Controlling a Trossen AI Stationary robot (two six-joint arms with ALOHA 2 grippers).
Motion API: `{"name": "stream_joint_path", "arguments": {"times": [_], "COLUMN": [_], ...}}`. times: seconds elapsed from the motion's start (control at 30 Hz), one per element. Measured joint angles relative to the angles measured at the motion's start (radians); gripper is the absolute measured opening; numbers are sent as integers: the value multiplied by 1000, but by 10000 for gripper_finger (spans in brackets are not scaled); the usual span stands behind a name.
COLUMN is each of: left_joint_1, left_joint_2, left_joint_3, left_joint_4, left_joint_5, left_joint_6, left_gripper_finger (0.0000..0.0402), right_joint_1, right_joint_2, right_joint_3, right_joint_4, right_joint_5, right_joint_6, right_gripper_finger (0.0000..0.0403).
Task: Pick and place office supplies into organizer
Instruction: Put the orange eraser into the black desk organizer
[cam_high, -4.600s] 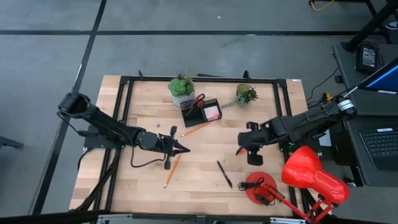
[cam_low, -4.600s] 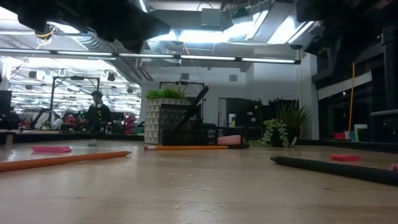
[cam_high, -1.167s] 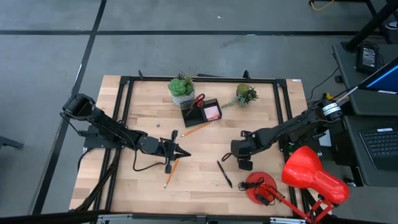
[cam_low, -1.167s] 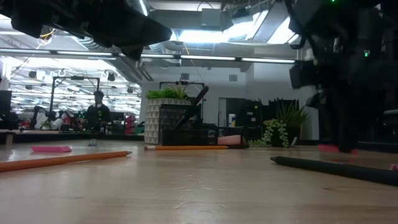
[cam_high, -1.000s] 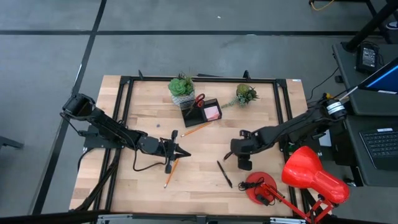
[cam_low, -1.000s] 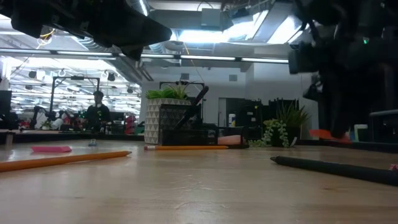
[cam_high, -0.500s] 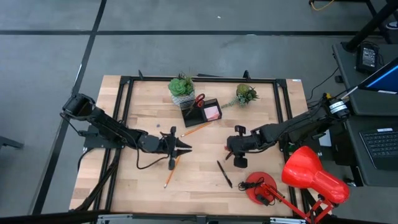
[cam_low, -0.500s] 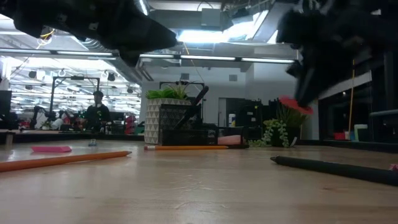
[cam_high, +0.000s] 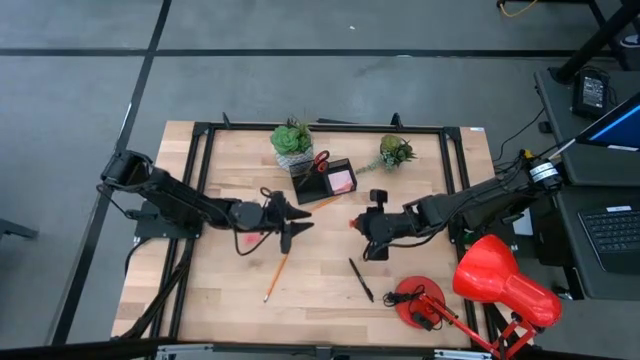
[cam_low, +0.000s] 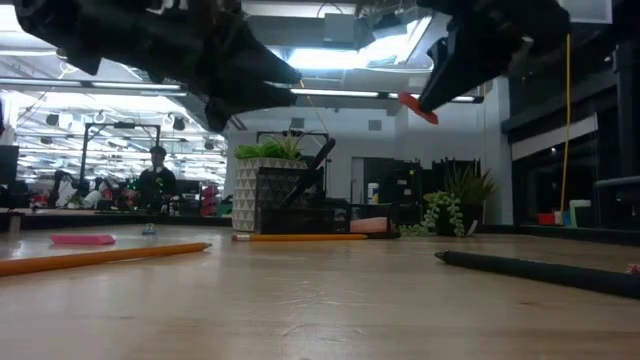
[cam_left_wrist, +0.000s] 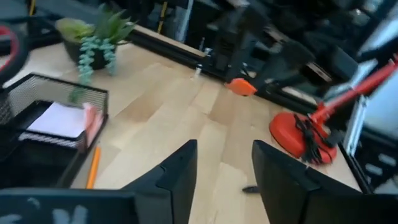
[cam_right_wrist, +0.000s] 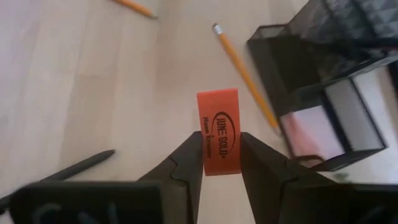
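Note:
My right gripper (cam_high: 358, 224) hangs over the table's middle, shut on a red eraser (cam_right_wrist: 217, 127), which also shows high in the low view (cam_low: 418, 107). The black organizer (cam_high: 325, 180) stands at the far middle and holds red-handled scissors (cam_high: 320, 160) and a pink sticky-note pad (cam_high: 342, 181). My left gripper (cam_left_wrist: 224, 180) is open and bare, left of the middle (cam_high: 292, 222). One orange pencil (cam_high: 318, 206) lies by the organizer and another (cam_high: 276, 275) nearer the front. A black pen (cam_high: 360, 279) and a pink eraser (cam_high: 248, 240) lie flat on the table. My right gripper pinches the red eraser's near end (cam_right_wrist: 217, 163) between its two fingers. Most of the eraser sticks out past the fingertips. The fingers slant down, coming from the table's right side. The eraser is lifted clear of the table.
Two green potted plants (cam_high: 292, 142) (cam_high: 395, 152) stand on either side of the organizer at the far edge. A red desk lamp (cam_high: 495, 285) has its base (cam_high: 415, 300) at the near right corner. Bare wood lies between the two grippers.
My right gripper has risen from the table with the red eraser and gone toward the table's left, rolling as it went. My left gripper has swung toward the far edge, rolled and opened. Its arm now uncovers the pink eraser.

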Motion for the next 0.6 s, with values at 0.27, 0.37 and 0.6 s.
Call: {"name": "stream_joint_path", "arguments": {"times": [0.27, 0.37, 0.6], "left_joint_1": [97, 130, 192], "left_joint_2": [0, 0, 0], "left_joint_3": [80, 107, 122], "left_joint_4": [-6, -28, -53], "left_joint_5": [64, 93, 110], "left_joint_6": [-75, -75, -117], "left_gripper_finger": [161, 160, 160], "right_joint_1": [-36, -60, -115], "right_joint_2": [0, 0, 0], "right_joint_3": [17, 17, 17], "right_joint_4": [-3, -6, 29], "right_joint_5": [37, 50, 75], "right_joint_6": [-32, -51, -136], "right_gripper_finger": [100, 100, 100]}}
